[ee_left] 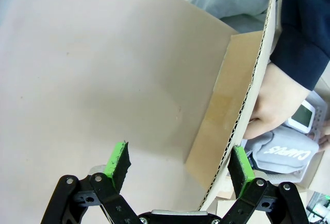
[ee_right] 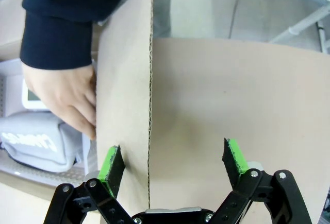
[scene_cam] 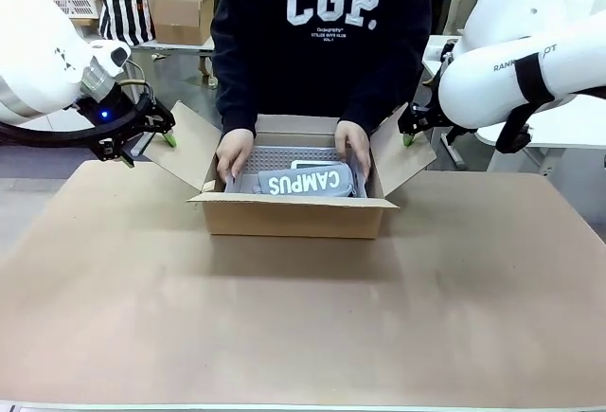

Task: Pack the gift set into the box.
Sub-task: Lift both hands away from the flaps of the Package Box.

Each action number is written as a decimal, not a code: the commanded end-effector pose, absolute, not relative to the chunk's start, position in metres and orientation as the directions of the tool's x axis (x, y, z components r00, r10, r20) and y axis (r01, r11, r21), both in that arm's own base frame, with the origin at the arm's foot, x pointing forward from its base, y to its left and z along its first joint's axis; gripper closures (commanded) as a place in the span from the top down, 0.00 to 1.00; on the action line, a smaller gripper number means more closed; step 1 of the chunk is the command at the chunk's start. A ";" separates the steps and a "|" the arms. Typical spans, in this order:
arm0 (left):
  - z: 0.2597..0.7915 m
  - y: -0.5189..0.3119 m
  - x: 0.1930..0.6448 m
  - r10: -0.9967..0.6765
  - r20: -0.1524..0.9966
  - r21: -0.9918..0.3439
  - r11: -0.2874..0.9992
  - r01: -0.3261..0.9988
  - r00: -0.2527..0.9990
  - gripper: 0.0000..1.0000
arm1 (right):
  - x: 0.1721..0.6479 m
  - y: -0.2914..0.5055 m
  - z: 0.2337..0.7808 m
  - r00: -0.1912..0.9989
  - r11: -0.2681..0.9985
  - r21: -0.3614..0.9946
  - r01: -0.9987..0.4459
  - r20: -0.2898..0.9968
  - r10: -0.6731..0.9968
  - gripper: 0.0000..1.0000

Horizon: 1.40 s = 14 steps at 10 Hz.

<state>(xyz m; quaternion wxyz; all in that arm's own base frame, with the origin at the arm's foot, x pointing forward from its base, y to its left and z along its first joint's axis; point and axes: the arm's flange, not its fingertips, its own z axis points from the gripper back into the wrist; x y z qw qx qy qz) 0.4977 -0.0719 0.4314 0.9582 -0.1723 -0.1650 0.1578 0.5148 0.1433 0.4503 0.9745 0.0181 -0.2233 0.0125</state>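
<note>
The left gripper (ee_left: 179, 157) stands wide open above the brown table (ee_left: 93, 80), its green pads (ee_left: 117, 157) straddling the raised corrugated flap edge of the box (ee_left: 219, 110), inside which a person's hand (ee_left: 264, 108) lies against the gift set (ee_left: 282, 152) printed "CAMPUS".

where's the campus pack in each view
Front view: CAMPUS pack at centre, inside the box.
Left wrist view: lower right, beyond the box's flap edge.
Right wrist view: lower left, beside the person's hand.
Shared landmark: the box's brown flaps.
</note>
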 end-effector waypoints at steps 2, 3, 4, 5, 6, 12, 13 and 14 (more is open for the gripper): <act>0.433 -0.072 0.497 0.370 0.271 -0.370 0.892 -0.259 0.889 1.00 | 0.516 0.148 0.452 0.898 1.000 0.013 -0.006 0.441 -0.001 1.00; 0.433 -0.072 0.497 0.370 0.271 -0.370 0.892 -0.259 0.889 1.00 | 0.516 0.148 0.452 0.898 1.000 0.013 -0.006 0.441 -0.001 1.00; 0.433 -0.072 0.497 0.370 0.271 -0.370 0.892 -0.259 0.889 1.00 | 0.516 0.148 0.452 0.898 1.000 0.013 -0.006 0.441 -0.001 1.00; 0.433 -0.072 0.497 0.370 0.271 -0.370 0.892 -0.259 0.889 1.00 | 0.516 0.148 0.452 0.898 1.000 0.013 -0.006 0.441 -0.001 1.00; 0.433 -0.072 0.497 0.370 0.271 -0.370 0.892 -0.259 0.889 1.00 | 0.516 0.148 0.452 0.898 1.000 0.013 -0.006 0.441 -0.001 1.00; 0.433 -0.072 0.497 0.370 0.271 -0.370 0.892 -0.259 0.889 1.00 | 0.516 0.148 0.452 0.898 1.000 0.013 -0.006 0.441 -0.001 1.00; 0.433 -0.072 0.497 0.370 0.271 -0.370 0.892 -0.259 0.889 1.00 | 0.516 0.148 0.452 0.898 1.000 0.013 -0.006 0.441 -0.001 1.00; 0.433 -0.072 0.497 0.370 0.271 -0.370 0.892 -0.259 0.889 1.00 | 0.516 0.148 0.452 0.898 1.000 0.013 -0.006 0.441 -0.001 1.00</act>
